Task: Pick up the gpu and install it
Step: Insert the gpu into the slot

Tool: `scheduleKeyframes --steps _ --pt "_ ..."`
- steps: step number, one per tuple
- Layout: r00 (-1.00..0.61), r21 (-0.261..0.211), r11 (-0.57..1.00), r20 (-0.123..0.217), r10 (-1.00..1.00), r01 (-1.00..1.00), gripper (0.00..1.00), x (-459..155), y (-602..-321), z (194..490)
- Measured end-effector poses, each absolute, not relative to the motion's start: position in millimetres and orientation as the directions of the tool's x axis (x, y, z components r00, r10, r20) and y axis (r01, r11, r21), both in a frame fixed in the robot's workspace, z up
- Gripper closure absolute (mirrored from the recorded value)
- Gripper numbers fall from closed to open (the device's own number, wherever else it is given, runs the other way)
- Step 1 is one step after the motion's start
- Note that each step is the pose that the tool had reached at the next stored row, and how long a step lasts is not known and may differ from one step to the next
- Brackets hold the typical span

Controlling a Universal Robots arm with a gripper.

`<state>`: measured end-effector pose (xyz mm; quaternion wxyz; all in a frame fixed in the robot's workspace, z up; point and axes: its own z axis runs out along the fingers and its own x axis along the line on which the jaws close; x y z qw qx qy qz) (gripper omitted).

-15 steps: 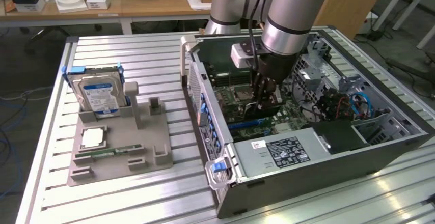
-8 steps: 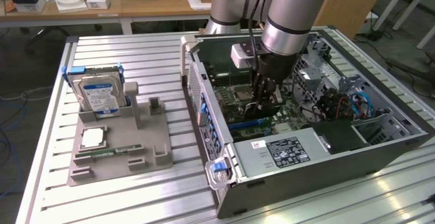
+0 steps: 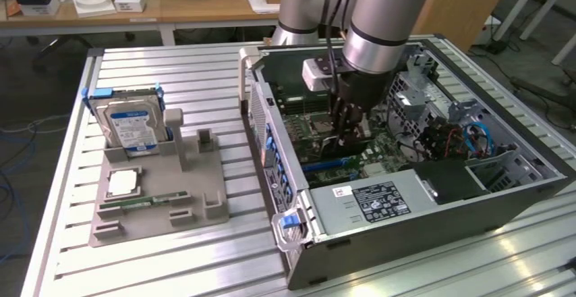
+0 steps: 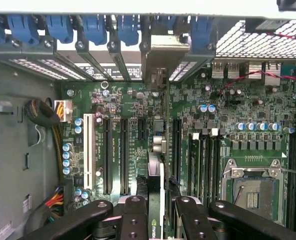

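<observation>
The black two-fingered gripper (image 3: 347, 133) is down inside the open black tower case (image 3: 405, 243), which lies on its side on the slatted aluminium counter (image 3: 180, 256) toward three o'clock in the exterior view. In the wrist view the gripper (image 4: 160, 207) is clamped on the gpu (image 4: 155, 190), a thin flat black expansion card held edge-on, with one finger (image 4: 134, 217) on each face. The card runs away from the camera over the green motherboard (image 4: 127, 100). It ends in its silvery metal bracket (image 4: 163, 50) at the case's rear wall, just beside the row of blue plastic slot clips (image 4: 95, 27).

By my reading the pick-up is finished and the installing step is in hand. The card stands upright, roughly in line with the long black expansion slots (image 4: 107, 155), close over the board. The card itself hides whether its lower edge has entered a slot, so I cannot tell.

Seating it would call for the card to stay square to its slot and for the bracket to line up with a rear opening. It would also need a straight, even press, since a tilt could jam one end.

Toward nine o'clock in the exterior view a grey plastic holder (image 3: 207, 175) carries a blue-labelled silver hard drive (image 3: 133, 128) and a slim green memory stick (image 3: 144, 202), well apart from the gripper.
</observation>
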<state>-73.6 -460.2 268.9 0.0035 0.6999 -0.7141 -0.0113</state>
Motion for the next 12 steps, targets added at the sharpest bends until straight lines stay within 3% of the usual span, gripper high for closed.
scheduleKeyframes --steps 12 --pt "-0.020 0.021 0.020 -0.011 -1.000 -1.000 0.74 -74.5 -460.3 265.7"
